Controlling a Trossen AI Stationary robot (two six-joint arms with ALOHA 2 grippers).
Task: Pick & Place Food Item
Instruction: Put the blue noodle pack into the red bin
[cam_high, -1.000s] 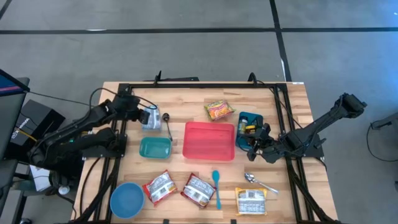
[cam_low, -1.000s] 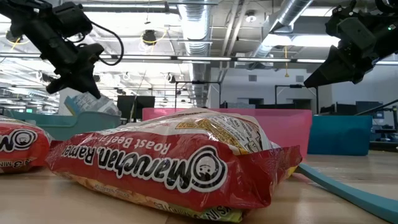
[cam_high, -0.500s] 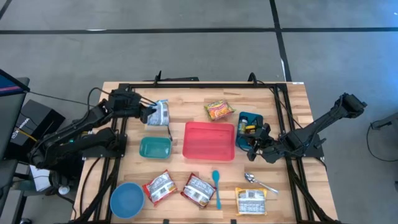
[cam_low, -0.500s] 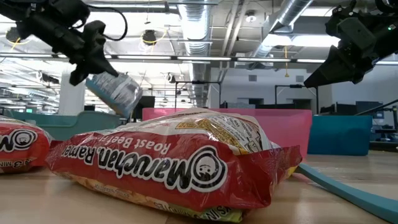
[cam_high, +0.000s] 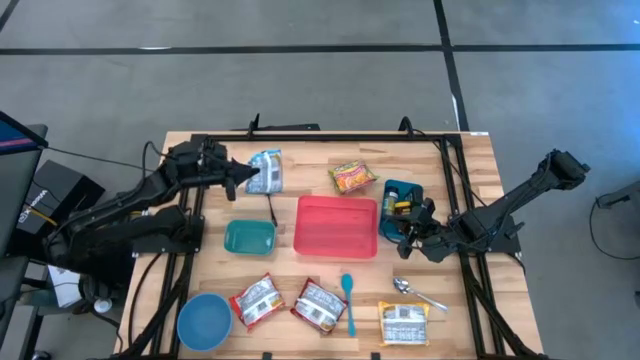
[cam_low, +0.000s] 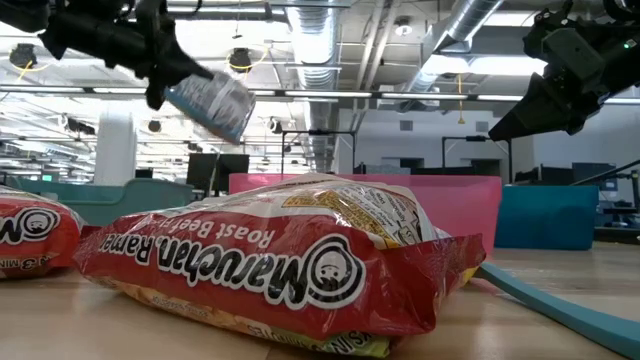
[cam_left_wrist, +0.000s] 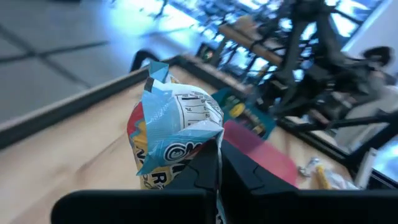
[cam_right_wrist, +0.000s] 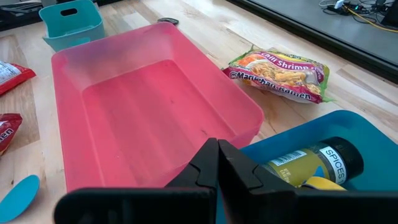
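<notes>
Left gripper (cam_high: 243, 176) clamped on a crinkled light-blue ramen packet (cam_high: 266, 172), held in the air above the far left part of the light wooden table (cam_high: 300, 155), beyond the small teal plastic bin (cam_high: 249, 237) and left of the empty pink rectangular plastic tray (cam_high: 336, 226). Packet tilted, pinched at one edge between the two dark fingers (cam_left_wrist: 198, 169). Right gripper (cam_high: 404, 232) closed on nothing, poised between the pink tray and the teal tub (cam_right_wrist: 336, 186), with a dark-capped spice bottle (cam_right_wrist: 311, 163) lying in that tub. Elsewhere: orange shrimp-ramen packet (cam_high: 352, 178) flat behind the tray, two red-and-white ramen packets (cam_high: 288, 302) near the front edge, blue plastic spoon (cam_high: 348, 300), metal spoon (cam_high: 415, 291), round blue bowl (cam_high: 204, 322), and what looks like a yellow-edged packet (cam_high: 404, 323) at front right.
</notes>
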